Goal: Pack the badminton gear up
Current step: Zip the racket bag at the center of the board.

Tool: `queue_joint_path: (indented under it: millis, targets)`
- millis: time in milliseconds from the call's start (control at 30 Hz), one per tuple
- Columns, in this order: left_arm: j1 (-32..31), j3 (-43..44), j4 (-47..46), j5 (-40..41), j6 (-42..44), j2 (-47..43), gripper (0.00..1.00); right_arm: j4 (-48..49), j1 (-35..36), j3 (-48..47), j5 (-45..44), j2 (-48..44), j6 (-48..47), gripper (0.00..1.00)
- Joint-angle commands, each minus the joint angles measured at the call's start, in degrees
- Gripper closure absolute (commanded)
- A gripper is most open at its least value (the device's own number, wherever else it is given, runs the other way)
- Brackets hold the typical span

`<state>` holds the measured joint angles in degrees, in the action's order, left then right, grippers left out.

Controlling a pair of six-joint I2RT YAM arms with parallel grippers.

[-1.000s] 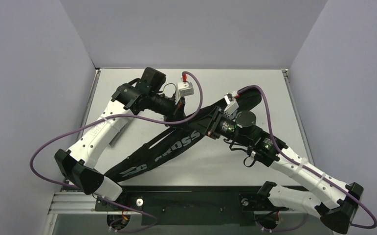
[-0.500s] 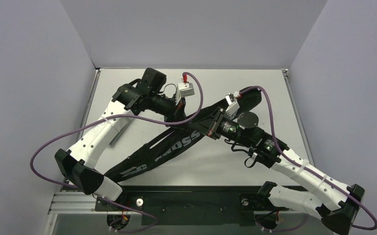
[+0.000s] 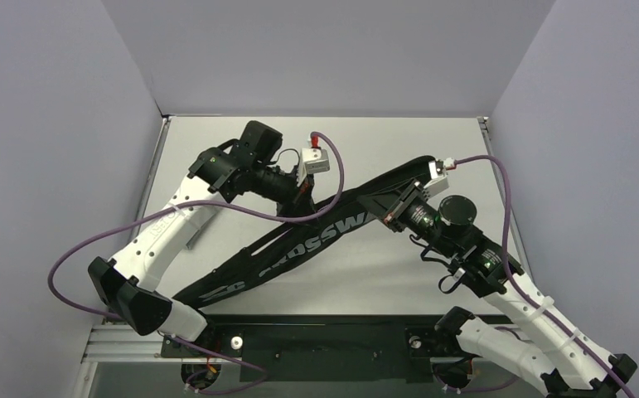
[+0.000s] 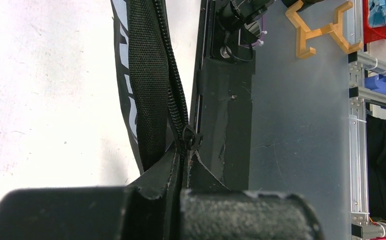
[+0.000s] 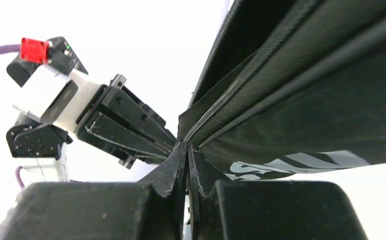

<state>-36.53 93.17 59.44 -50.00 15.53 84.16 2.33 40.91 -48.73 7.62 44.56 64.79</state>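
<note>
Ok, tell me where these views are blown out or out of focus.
Left wrist: table blown out white, left end effector blurred close up. Right wrist: white glare behind the bag, right end effector soft. Top external: evenly lit, sharp.

table (image 3: pixel 399 278): pale, flat, with grey walls on three sides.
bag (image 3: pixel 299 249): black, white-lettered, lying diagonally across it from near left to far right.

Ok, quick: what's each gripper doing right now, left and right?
Left gripper: closed, pinching the bag at its zipper.
Right gripper: closed, pinching the bag's edge.
</note>
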Motion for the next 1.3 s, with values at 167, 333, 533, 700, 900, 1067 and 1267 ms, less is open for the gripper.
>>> queue_joint_path:
  millis: [167, 333, 533, 700, 900, 1067, 1267]
  targets:
    - [-0.2, 0.3, -2.0, -1.7, 2.3, -4.1, 1.00, -5.1, 0.6, -5.5, -0.1, 2.5, -2.8, 1.00]
    - [-0.1, 0.5, -2.8, -1.7, 1.2, -4.1, 1.00, -12.6, 9.7, -9.8, -6.0, 5.5, -15.0, 0.66]
    - [0.3, 0.3, -5.5, -4.8, -4.5, -2.8, 1.00, -9.1, 14.6, -7.8, -9.0, 7.2, -21.4, 0.62]
    - [0.2, 0.1, -7.2, -6.1, -6.8, -2.8, 1.00, -0.1, 14.5, -4.7, -8.2, 8.0, -21.7, 0.65]
    - [0.3, 0.1, -7.5, -6.6, -7.4, -2.8, 1.00, 7.1, 14.0, -4.0, -2.6, 10.4, -19.9, 0.68]
    - [0.3, -0.1, -7.3, -7.0, -7.2, -2.9, 1.00, 12.6, 12.7, -0.5, 0.4, 8.6, -16.7, 0.69]
    - [0.4, -0.4, -7.6, -7.5, -7.2, -2.8, 1.00, 12.1, 11.3, 0.8, 1.2, 6.2, -16.2, 0.69]
